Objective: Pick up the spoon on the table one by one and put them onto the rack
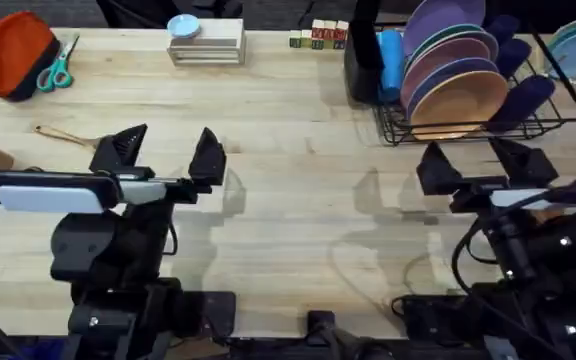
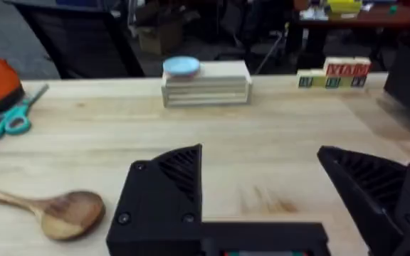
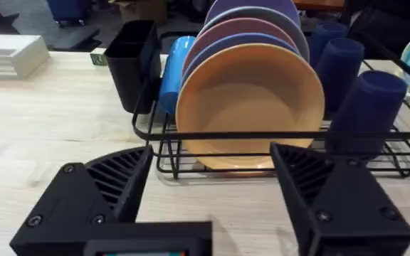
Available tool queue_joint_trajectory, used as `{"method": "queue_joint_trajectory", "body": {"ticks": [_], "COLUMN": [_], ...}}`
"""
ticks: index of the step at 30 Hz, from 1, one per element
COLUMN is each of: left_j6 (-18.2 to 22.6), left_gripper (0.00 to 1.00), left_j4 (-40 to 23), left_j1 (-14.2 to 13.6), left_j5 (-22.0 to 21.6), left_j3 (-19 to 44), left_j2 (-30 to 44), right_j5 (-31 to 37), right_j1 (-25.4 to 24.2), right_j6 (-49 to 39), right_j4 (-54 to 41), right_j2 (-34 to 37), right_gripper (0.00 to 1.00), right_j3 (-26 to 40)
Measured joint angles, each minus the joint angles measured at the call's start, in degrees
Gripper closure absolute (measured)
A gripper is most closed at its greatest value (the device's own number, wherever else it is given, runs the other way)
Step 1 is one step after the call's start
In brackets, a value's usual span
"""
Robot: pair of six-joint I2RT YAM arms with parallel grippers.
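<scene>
Lying left of open left gripper (image 2: 262, 192): spoon (image 2: 48, 210)

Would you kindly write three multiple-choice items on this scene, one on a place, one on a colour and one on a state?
1. Where does the spoon lie?
A. on the table, beside the left gripper
B. in the rack
C. on the white stand

2. What colour is the front plate?
A. green
B. orange
C. white

3. How does the right gripper stand?
A. shut on a spoon
B. shut on a plate
C. open, holding nothing

Answers: 1 A, the spoon rests on the wood by the left fingers. 2 B, the nearest plate is orange. 3 C, its fingers stand apart.
</scene>
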Motion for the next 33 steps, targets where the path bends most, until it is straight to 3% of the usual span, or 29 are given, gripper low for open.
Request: {"method": "queue_joint_trajectory", "body": {"ticks": [4, 7, 9, 13, 14, 25, 33], "left_j6": [0.0, 0.0, 0.0, 0.0, 0.0, 0.2, 0.2], "left_gripper": [0.008, 0.007, 0.007, 0.007, 0.007, 0.007, 0.007], "left_j4": [-4.4, -11.5, -17.8, -20.1, -22.2, -29.0, -38.0], "left_j1": [0.0, 0.0, 0.0, 0.0, 0.0, 0.0, 0.0], "left_j5": [0.0, 0.0, -0.3, -0.3, -0.5, -0.5, -0.5], "left_j3": [0.7, 4.2, 10.5, 17.4, 22.6, 42.3, 56.3], "left_j2": [0.1, 0.0, 0.8, 4.4, 8.9, 31.2, 44.4], "right_j5": [0.0, 0.0, 0.0, 0.0, 0.0, 0.0, 0.0], "right_j1": [0.0, 0.0, 0.0, 0.0, 0.0, 0.0, 0.0], "right_j6": [0.0, 0.0, 0.0, 0.0, 0.0, 0.0, 0.0], "right_j4": [-1.7, -7.3, -14.7, -19.8, -23.1, -30.4, -37.5], "right_j2": [0.0, 0.1, 0.6, 3.1, 6.3, 23.7, 36.0], "right_gripper": [0.005, 0.005, 0.005, 0.005, 0.005, 0.005, 0.005], "right_j3": [0.9, 4.1, 11.3, 19.1, 24.7, 44.1, 57.0]}}
